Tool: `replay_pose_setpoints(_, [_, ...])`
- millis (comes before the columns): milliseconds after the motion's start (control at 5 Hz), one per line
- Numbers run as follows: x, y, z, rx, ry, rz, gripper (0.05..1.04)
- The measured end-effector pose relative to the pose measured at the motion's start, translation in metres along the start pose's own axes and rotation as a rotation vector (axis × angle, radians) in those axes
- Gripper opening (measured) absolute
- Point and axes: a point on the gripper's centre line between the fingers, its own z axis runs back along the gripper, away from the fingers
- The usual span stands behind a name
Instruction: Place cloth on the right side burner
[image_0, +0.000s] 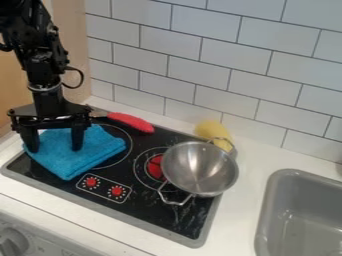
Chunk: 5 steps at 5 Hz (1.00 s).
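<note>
The folded bright blue cloth (100, 154) lies on the left part of the black glass stovetop (150, 209) with the grey rim, partly over the left ring, with one corner pointing toward the front edge. It is nearly square in outline, so no long axis stands out. It lies directly below the black two-finger gripper (55, 145), spreading out from there toward the right and the front; most of its exposed area is on that side.

The gripper stands wide open, one finger near the cloth's left edge and the other over its middle, with the fabric lying flat between them. It has nothing pinched. Whether the tips touch the cloth or hang just above it, I cannot tell. The move in hand looks like the grasp: closing here should gather the fabric into a fold, though the tips could slide over it if they are too high.

To the right of the cloth is the goal, the right burner with a red centre (155, 167). The round, two-handled steel pan (199, 169) overlaps that burner's right side, so the cloth may catch or drape on the pan when lowered; its left half offers the freer approach. Behind the cloth and to its right lies a long red object (131, 121), apart from the pan, and a yellow object (212, 130) sits behind the pan.
</note>
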Motion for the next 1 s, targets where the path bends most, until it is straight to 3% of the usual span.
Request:
replay_pose_setpoints(600, [-0.008,-0.048,0.002,-0.009,-0.032,-0.067,0.999])
replay_pose_setpoints(1000, [-0.034,-0.085,0.007,-0.002,-0.021,-0.137,0.999])
